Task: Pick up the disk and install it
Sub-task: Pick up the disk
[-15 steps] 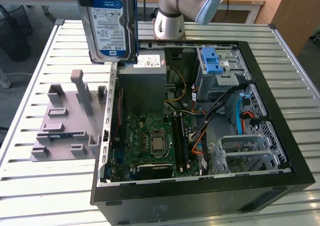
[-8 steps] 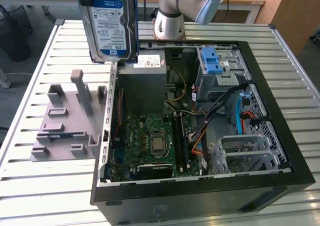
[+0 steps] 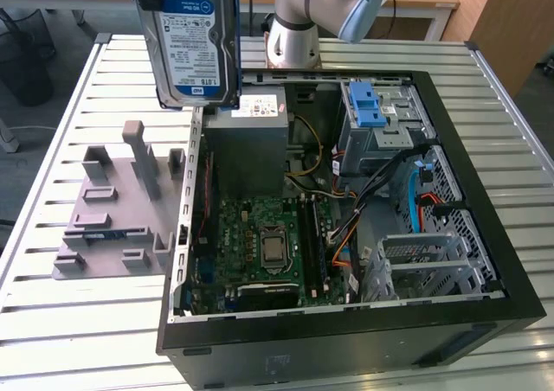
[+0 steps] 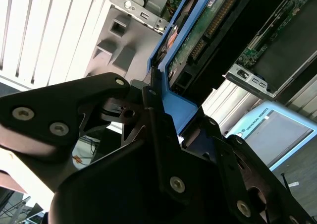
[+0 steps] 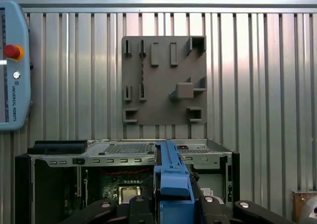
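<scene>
The disk [image 3: 195,41] hangs upright in the air at the exterior view's upper left. It is above the far left corner of the open computer case [image 3: 485,235], with its white-and-blue label facing the camera. Its blue end bracket [image 5: 171,184] sits between my black fingers [image 5: 210,205] in the first wrist view. My gripper [image 4: 153,110] is shut on that bracket, and the disk's circuit-board side [image 4: 208,23] runs away from it. The grey drive cage with a blue latch [image 3: 372,105] stands inside the case at the far right.
A grey fixture plate [image 3: 112,209] with raised blocks lies on the slatted table left of the case. Inside the case are the power-supply box [image 3: 247,140], the motherboard [image 3: 260,244] and cables. A teach pendant [image 5: 12,65] lies on the table. The arm's base [image 3: 294,36] stands behind the case.
</scene>
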Controlling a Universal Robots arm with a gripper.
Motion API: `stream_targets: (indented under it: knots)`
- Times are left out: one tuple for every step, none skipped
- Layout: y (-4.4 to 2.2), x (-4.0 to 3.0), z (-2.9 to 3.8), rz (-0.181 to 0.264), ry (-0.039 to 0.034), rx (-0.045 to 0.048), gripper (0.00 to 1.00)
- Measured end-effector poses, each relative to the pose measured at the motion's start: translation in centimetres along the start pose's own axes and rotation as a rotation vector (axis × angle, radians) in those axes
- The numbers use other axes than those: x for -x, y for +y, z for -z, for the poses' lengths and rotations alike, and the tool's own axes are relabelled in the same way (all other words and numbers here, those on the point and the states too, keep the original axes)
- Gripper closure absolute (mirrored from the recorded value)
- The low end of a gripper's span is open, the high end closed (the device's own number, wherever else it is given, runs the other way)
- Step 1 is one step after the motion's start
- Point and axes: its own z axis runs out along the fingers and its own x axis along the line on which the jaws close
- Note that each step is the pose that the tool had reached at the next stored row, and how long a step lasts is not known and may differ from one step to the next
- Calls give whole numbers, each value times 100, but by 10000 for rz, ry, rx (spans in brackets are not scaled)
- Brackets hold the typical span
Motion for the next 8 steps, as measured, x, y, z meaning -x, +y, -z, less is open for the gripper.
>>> stream_targets:
  knots:
    - [-11,0,0,-1,0,0,64]
    - [-23,0,0,0,0,0,64]
    - [-36,1,1,0,1,0,64]
    - [-51,1,1,-1,0,0,64]
    - [-66,1,2,-1,0,0,64]
    - [-84,2,2,-1,0,0,64]
    - [-101,2,2,0,0,0,64]
    - [-119,2,2,-1,0,0,64]
